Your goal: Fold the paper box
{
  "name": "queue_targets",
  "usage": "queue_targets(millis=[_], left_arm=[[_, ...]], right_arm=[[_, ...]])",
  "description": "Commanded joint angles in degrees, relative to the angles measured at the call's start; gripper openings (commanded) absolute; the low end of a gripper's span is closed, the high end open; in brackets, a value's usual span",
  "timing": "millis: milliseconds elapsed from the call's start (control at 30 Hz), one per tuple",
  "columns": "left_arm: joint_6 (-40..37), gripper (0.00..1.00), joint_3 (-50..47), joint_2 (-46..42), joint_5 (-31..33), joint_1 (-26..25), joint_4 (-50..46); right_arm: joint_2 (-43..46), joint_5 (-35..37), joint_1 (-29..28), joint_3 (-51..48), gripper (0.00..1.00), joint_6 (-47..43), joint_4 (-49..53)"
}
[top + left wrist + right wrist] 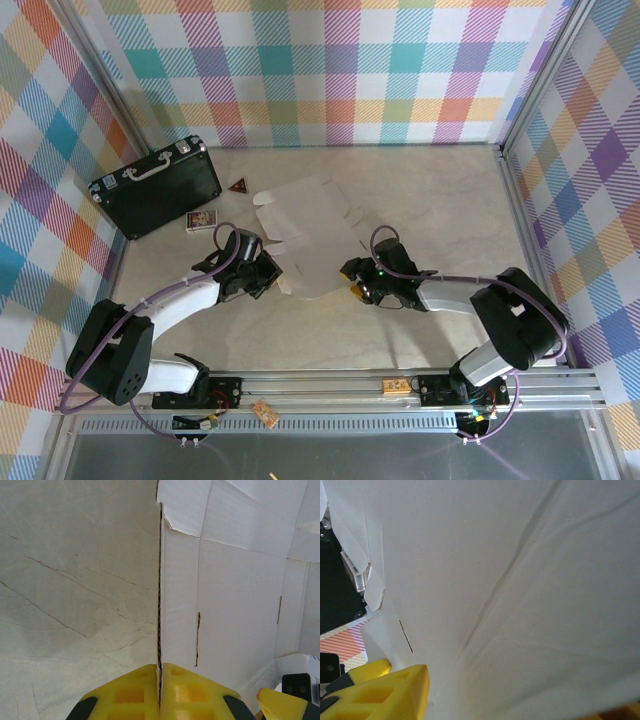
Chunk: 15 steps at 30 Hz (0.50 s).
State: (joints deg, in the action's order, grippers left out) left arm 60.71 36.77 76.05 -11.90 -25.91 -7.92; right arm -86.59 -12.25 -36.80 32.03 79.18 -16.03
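The paper box (305,235) lies unfolded, white side up, in the middle of the table. My left gripper (262,276) is at its near left edge. In the left wrist view the yellow jaws (160,669) are shut on that raised cardboard edge, with the white panel (240,580) stretching away to the right. My right gripper (358,286) is at the sheet's near right corner. In the right wrist view its fingers (395,690) stand wide apart, the gripper (520,702) open, and the white card (510,555) spans the space between them.
A black hard case with a silver handle (157,187) stands at the back left. A small printed card box (201,220) and a dark red triangle (238,186) lie beside it. Plaid walls close in three sides, and the arms' rail (330,388) runs along the near edge.
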Motion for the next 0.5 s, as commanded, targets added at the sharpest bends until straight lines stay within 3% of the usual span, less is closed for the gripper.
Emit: queue_targets(millis=[0, 100, 233, 467], left_arm=[[1.30, 0.00, -1.00, -0.55, 1.09, -0.81, 0.73], [1.59, 0.00, -1.40, -0.67, 1.61, -1.13, 0.97], [1.87, 0.00, -1.97, -1.11, 1.31, -1.50, 2.09], [1.57, 0.00, -5.06, -3.44, -0.23, -1.86, 5.36]], right_arm=[[3.06, 4.20, -0.86, 1.11, 0.58, 1.06, 4.36], [4.05, 5.25, -1.00, 0.58, 0.56, 1.05, 5.57], [2.65, 4.93, -1.00, 1.93, 0.47, -0.24, 5.78], [-0.98, 6.83, -0.73, 6.04, 0.18, -6.36, 8.03]])
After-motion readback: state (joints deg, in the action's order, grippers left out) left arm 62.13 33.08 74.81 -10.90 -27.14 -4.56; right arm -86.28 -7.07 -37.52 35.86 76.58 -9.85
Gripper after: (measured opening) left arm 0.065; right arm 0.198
